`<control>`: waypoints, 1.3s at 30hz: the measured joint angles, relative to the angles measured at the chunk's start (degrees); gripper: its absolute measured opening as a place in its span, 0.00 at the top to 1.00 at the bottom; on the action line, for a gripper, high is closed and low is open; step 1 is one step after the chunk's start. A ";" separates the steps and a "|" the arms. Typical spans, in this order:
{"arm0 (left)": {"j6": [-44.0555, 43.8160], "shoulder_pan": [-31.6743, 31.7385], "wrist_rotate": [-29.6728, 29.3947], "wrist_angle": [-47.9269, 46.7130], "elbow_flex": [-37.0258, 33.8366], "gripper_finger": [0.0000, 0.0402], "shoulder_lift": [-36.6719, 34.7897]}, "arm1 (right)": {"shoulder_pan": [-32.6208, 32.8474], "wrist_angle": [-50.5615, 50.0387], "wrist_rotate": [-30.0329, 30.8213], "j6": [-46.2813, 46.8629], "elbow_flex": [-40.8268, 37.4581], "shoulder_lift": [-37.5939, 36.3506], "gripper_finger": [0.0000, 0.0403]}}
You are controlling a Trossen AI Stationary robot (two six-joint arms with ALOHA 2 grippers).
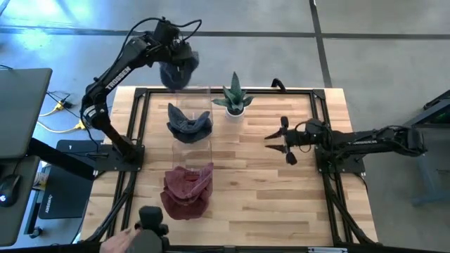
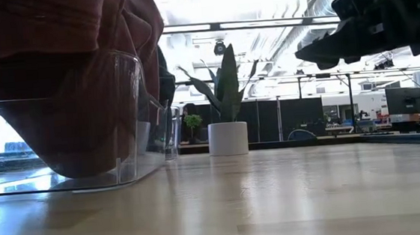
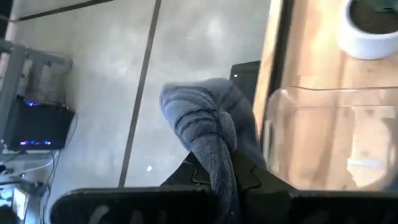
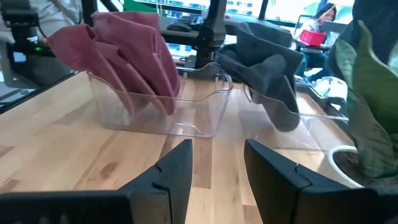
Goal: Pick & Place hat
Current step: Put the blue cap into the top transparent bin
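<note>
Two arms over your table (image 1: 281, 204): the left arm is stretched up past the far edge, its gripper (image 1: 176, 62) clamped on a blue-grey hat (image 1: 174, 74) hanging above the far end of the clear bins (image 1: 191, 151). A grey hat (image 1: 188, 123) and a red hat (image 1: 187, 190) sit in those bins. Your right gripper (image 1: 283, 143) hovers low mid-table, fingers (image 4: 177, 168) apart, bare wood all around it. A plant (image 1: 235, 98) stands near the far edge.

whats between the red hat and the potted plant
In the high view, the dark grey hat draped over its clear bin lies between the red hat and potted plant.
</note>
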 joint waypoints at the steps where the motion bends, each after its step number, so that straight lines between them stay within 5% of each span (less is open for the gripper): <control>1: 0.00 0.23 -0.04 1.25 -0.99 1.00 0.00 | -0.44 -0.02 -0.13 0.27 0.00 0.00 0.65; 8: -2.16 -0.66 8.50 0.91 -3.35 1.00 -0.22 | -1.07 -0.56 -1.28 1.79 0.00 0.02 0.65; 17: -6.92 -6.64 4.48 0.68 -14.90 1.00 -1.16 | -1.01 -2.77 -2.77 4.41 -0.04 0.03 0.65; 27: -9.28 -10.12 -8.13 15.58 -19.37 1.00 -7.54 | -0.99 -3.08 -2.76 5.43 -0.04 0.03 0.65; 39: -15.17 -12.28 0.00 12.82 -24.55 1.00 -16.46 | -0.99 -3.08 -2.76 5.85 -0.06 0.02 0.65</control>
